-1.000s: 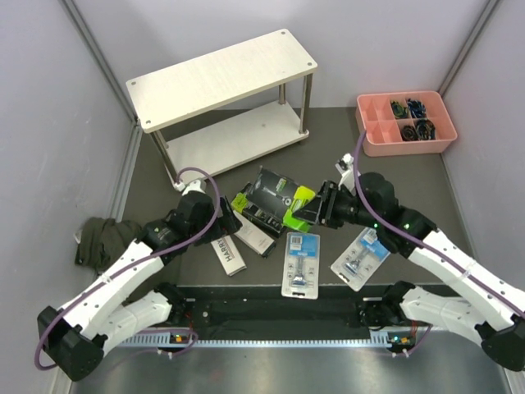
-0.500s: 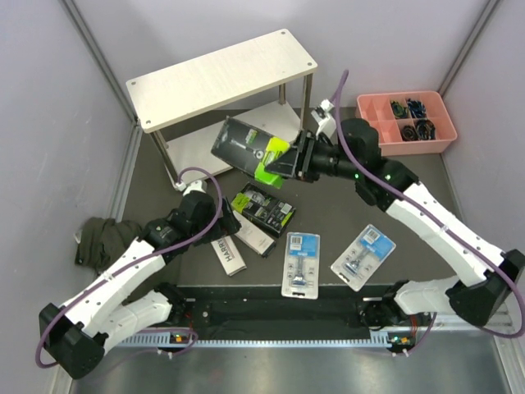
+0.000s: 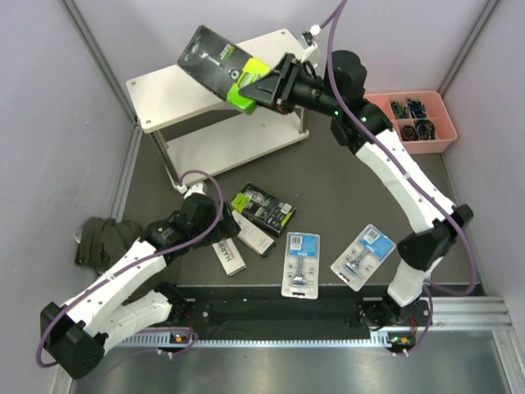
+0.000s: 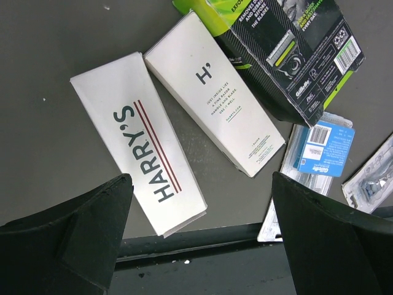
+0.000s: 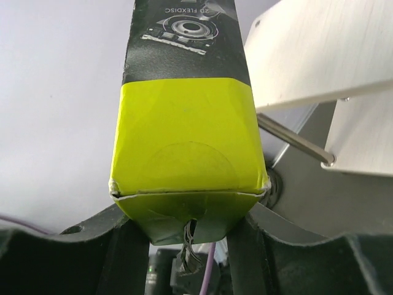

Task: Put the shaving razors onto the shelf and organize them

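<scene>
My right gripper [image 3: 264,84] is shut on the lime-green end of a black razor pack [image 3: 220,64] and holds it high over the top board of the pale wood shelf [image 3: 189,86]; the pack fills the right wrist view [image 5: 187,141]. On the table lie a second black-and-green pack [image 3: 264,206], two white Harry's boxes [image 3: 229,255] [image 3: 254,236] and two blue-card blister packs [image 3: 301,263] [image 3: 362,255]. My left gripper [image 4: 199,246] is open and empty just above the Harry's boxes [image 4: 144,141] [image 4: 215,92].
A pink compartment tray [image 3: 406,121] with small dark items stands at the back right. A dark green cloth [image 3: 102,238] lies at the left. Grey walls close in the sides and back. A black rail [image 3: 271,308] runs along the near edge.
My right arm has lifted the black-and-green pack from the table's middle, up and back-left, to above the shelf's top board. The left arm has stayed put.
</scene>
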Robot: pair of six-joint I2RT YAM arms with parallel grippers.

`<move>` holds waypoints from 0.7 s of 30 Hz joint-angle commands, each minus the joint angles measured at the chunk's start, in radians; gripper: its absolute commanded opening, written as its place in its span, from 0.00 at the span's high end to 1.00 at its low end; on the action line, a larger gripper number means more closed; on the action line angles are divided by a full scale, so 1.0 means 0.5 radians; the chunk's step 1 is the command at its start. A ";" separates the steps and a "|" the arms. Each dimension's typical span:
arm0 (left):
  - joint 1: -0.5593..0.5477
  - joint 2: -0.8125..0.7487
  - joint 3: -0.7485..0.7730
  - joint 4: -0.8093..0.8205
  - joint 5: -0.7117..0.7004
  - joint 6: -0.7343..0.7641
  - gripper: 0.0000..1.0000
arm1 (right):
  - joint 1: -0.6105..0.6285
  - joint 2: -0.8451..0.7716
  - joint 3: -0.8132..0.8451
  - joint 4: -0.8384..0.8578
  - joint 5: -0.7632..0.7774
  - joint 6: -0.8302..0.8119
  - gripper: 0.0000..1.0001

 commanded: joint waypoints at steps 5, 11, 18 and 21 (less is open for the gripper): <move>0.007 0.008 -0.015 0.067 0.016 0.041 0.01 | -0.192 0.303 0.530 0.365 -0.054 0.278 1.00; 0.007 0.008 -0.046 0.089 0.022 0.041 0.01 | -0.382 0.402 0.555 0.432 -0.076 0.385 1.00; 0.007 0.029 -0.055 0.101 0.022 0.038 0.01 | -0.518 0.543 0.568 0.524 -0.104 0.511 1.00; 0.007 0.035 -0.067 0.107 0.028 0.038 0.01 | -0.524 0.610 0.595 0.527 -0.058 0.533 1.00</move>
